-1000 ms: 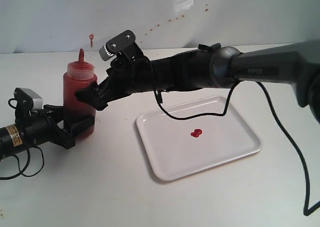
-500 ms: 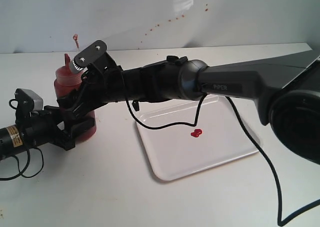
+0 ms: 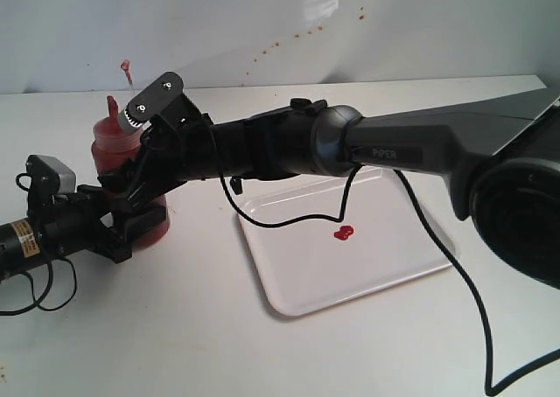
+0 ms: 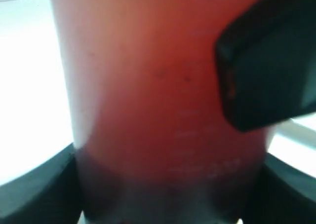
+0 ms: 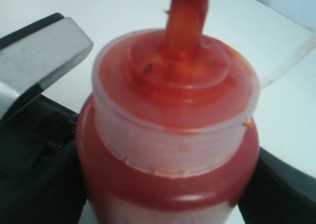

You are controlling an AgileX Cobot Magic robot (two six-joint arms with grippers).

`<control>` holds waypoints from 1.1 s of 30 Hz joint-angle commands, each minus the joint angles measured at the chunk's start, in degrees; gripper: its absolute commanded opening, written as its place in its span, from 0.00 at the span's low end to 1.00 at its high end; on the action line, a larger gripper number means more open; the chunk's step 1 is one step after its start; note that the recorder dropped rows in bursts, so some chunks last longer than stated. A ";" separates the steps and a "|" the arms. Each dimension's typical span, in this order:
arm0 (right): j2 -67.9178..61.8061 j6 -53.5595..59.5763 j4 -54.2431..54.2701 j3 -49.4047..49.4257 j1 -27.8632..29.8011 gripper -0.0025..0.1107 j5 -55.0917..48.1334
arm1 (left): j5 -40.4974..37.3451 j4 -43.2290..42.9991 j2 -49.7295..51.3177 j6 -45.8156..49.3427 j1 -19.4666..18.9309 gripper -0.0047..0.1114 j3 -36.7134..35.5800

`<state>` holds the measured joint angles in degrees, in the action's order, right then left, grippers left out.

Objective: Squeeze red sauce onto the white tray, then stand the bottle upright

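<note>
The bottle [image 3: 112, 143] stands at the left of the table, leaning slightly left, its red nozzle [image 3: 112, 108] up and the tethered tip cap [image 3: 125, 66] above it. My left gripper [image 3: 131, 226] is shut on its lower body; the bottle [image 4: 148, 110] fills that wrist view between both fingers. My right gripper [image 3: 131, 183] reaches across and is shut on the bottle [image 5: 173, 135] below the ribbed cap. One right finger [image 4: 266, 76] shows against the bottle. The white tray [image 3: 411, 266] lies right of the bottle, with the red sauce [image 3: 343, 233] blob near its middle.
The right arm [image 3: 350, 148] stretches over the tray's back left corner, and its black cable [image 3: 297, 218] hangs onto the tray. Small red specks [image 3: 280, 43] dot the back wall. The left arm's grey camera block [image 3: 48, 171] sits beside the bottle.
My right gripper slid left and lower along the bottle, and the arm extended further across. The bottle's top shifted left and now leans. The left gripper stayed put.
</note>
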<state>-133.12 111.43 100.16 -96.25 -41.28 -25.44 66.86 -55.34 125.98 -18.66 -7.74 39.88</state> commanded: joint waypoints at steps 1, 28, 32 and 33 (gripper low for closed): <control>0.25 0.79 -1.07 -0.28 -0.74 0.02 -3.25 | 3.11 1.23 -0.65 -0.58 -0.01 0.73 0.41; 0.90 1.47 -2.30 -0.28 -0.74 0.02 2.30 | 3.11 -19.15 -4.98 -17.26 -25.84 0.94 0.41; 0.90 1.47 -2.30 -0.28 -0.74 0.03 2.29 | 3.11 -20.14 -5.90 -17.26 -26.98 0.94 0.41; 0.90 1.47 -2.30 -0.28 -0.74 0.05 2.29 | 3.11 -20.14 -5.90 -17.16 -26.98 0.94 0.41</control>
<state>-132.92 112.45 98.09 -96.35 -42.28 -23.15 69.73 -74.43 120.83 -35.00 -34.57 40.24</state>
